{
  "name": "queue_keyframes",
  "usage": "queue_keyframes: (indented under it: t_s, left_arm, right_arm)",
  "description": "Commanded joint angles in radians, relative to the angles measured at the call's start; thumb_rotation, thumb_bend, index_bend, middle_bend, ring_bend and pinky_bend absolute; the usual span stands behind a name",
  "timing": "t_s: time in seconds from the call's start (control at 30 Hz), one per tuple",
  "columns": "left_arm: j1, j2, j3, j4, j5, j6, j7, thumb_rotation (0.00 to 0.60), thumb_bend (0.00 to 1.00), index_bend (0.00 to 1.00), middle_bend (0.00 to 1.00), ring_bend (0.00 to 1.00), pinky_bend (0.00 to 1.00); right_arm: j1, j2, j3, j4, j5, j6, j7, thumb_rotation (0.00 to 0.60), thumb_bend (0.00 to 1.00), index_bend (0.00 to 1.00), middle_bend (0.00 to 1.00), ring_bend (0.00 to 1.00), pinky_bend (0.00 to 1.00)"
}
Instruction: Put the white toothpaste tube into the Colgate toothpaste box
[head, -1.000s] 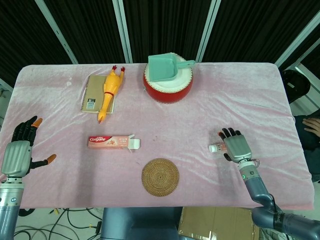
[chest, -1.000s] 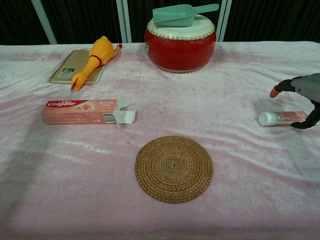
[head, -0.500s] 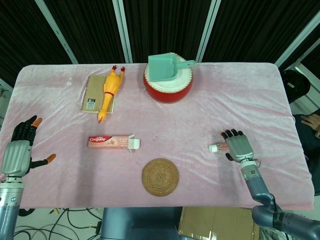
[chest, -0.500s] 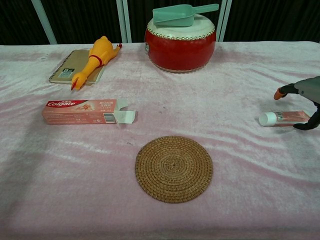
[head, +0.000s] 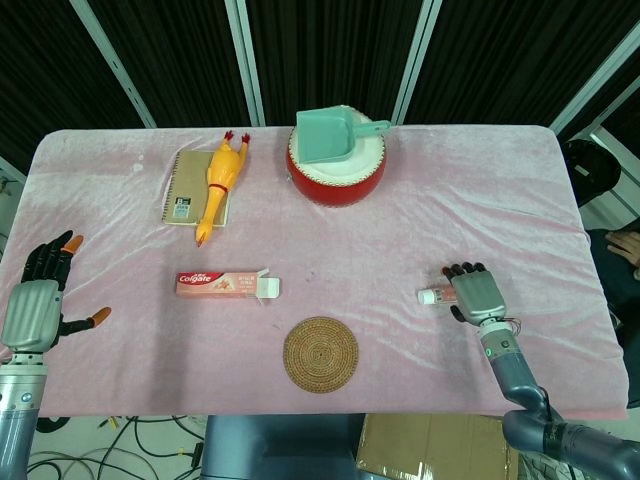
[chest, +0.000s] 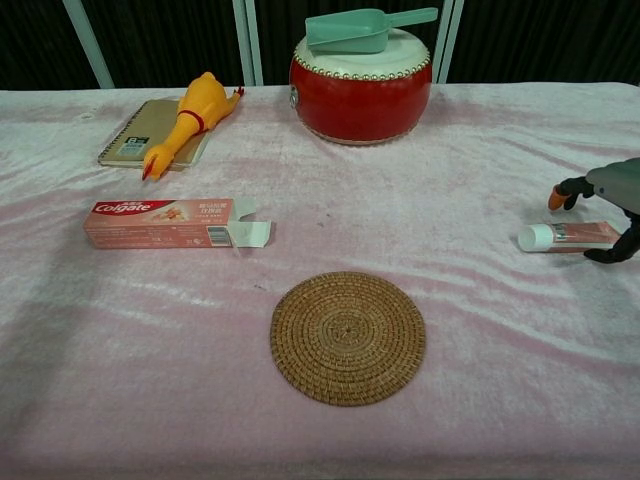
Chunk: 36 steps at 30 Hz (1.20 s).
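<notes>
Right robot hand (head: 474, 294) sits over the rear of the white toothpaste tube (chest: 566, 236) at the right side of the desk (head: 420, 200), fingers curved around it; whether it actually grips the tube cannot be told. The chest view cuts this hand off at the frame edge. Left robot hand (head: 38, 296) is spread, holding nothing. The tube lies flat, white cap pointing left. The Colgate toothpaste box (chest: 165, 222) lies well apart, end flap open.
</notes>
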Motion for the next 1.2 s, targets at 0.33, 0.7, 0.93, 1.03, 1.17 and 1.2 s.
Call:
queue_keyframes:
  t_s: [0.33,0.7,0.93,1.03,1.17,1.2]
  left_arm:
    - [-0.002,-0.005,0.0,0.007,-0.001,-0.002,-0.001,0.6,0.02,0.0,0.0,0.0,0.0]
    - [-0.004,-0.009,0.001,0.014,-0.003,-0.007,0.002,0.6,0.02,0.0,0.0,0.0,0.0]
    - [-0.009,-0.012,0.001,0.009,-0.006,-0.014,0.007,0.6,0.02,0.0,0.0,0.0,0.0]
    - [-0.016,-0.013,0.002,0.002,-0.007,-0.024,0.018,0.6,0.02,0.0,0.0,0.0,0.0]
    - [-0.035,-0.014,0.0,-0.018,-0.01,-0.05,0.053,0.6,0.02,0.02,0.0,0.0,0.0]
    - [-0.046,-0.015,-0.003,-0.026,-0.015,-0.065,0.069,0.6,0.02,0.02,0.0,0.0,0.0]
  right_arm:
    - [0.001,-0.01,0.0,0.027,0.005,-0.012,0.008,0.6,0.35,0.37,0.33,0.28,0.23]
    - [0.0,-0.028,0.004,0.045,-0.003,-0.012,0.032,0.6,0.36,0.53,0.48,0.44,0.33]
    - [-0.001,-0.018,0.005,0.033,-0.043,0.006,0.06,0.6,0.39,0.65,0.59,0.56,0.49]
    - [0.002,-0.011,0.011,0.022,-0.046,0.012,0.055,0.6,0.39,0.65,0.59,0.56,0.48]
    - [0.008,0.003,0.025,0.001,-0.039,0.019,0.042,0.6,0.39,0.65,0.59,0.56,0.48]
    - [0.01,0.009,0.03,-0.007,-0.036,0.02,0.039,0.6,0.39,0.65,0.59,0.56,0.49]
